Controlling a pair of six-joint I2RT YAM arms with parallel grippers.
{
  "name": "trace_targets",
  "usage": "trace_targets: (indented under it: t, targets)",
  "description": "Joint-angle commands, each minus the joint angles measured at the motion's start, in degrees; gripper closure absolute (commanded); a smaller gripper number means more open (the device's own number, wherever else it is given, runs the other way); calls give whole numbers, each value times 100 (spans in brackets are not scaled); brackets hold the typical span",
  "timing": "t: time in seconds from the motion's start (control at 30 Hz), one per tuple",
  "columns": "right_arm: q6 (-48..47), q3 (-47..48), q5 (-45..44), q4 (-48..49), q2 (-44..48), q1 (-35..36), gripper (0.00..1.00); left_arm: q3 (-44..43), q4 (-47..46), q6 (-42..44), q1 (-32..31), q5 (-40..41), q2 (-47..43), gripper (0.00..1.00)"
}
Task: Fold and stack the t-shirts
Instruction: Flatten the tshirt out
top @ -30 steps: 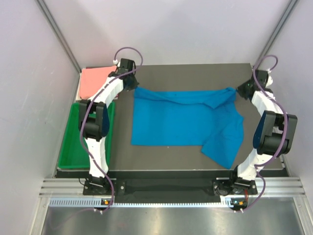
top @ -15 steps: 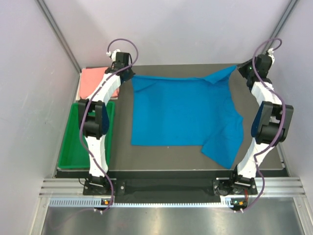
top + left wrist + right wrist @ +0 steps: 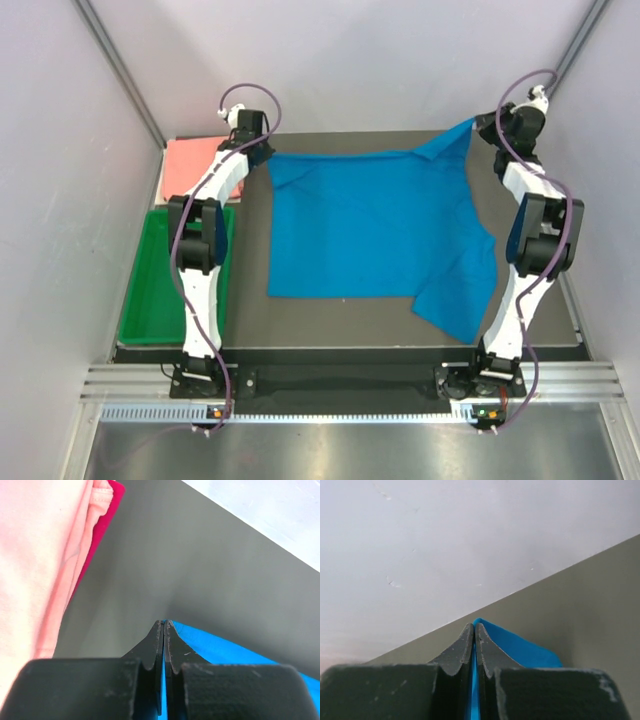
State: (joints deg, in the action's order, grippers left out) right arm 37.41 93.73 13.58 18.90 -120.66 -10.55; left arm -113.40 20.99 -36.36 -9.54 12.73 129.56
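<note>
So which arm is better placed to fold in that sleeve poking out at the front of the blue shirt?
Probably the right: the sleeve lies on its side, near its base. Both the right gripper and left gripper pinch the blue shirt's far corners.

Blue t-shirt [image 3: 375,225] is showing plain bright blue. Pink t-shirt [image 3: 190,165] is showing plain salmon, magenta at 1 edge. Tray [image 3: 150,290] is showing solid green. Table [image 3: 340,320] is looking dark grey. Left arm [image 3: 200,310] and right arm [image 3: 508,310] are showing white with black joints. Left gripper [image 3: 164,625] and right gripper [image 3: 474,628] are showing black.
</note>
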Motion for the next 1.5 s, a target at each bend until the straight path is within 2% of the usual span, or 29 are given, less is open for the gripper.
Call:
trace_targets:
  t: [0.0, 0.13, 0.37, 0.5, 0.7, 0.87, 1.0, 1.17, 1.47]
  targets:
    - [-488, -170, -724, 721, 692, 184, 100, -244, -315, -20, 58, 133, -53, 100]
    - [-726, -662, -1540, 748, 1290, 202, 100, -156, -271, -12, 58, 282, -123, 100]
    - [-911, -1768, -2465, 773, 2492, 263, 100, 46, -297, -38, 58, 327, -308, 100]
    - [-876, -1929, -2765, 870, 2627, 369, 100, 47, -341, -73, 58, 256, -256, 100]
    - [-595, -1122, -2186, 817, 1425, 439, 100, -366, 1, 67, 58, 633, 25, 100]
    - [-103, -43, -1150, 660, -32, 483, 100, -586, 133, 234, 66, 1064, 184, 100]
    - [231, 680, -464, 474, -843, 501, 100, -569, 142, 313, 84, 1319, 166, 100]
    - [442, 1015, 118, 562, -1196, 510, 100, -560, 168, 349, 136, 1469, 105, 100]
    - [654, 857, 92, 756, -1249, 518, 100, -472, 125, 366, 216, 1364, 61, 100]
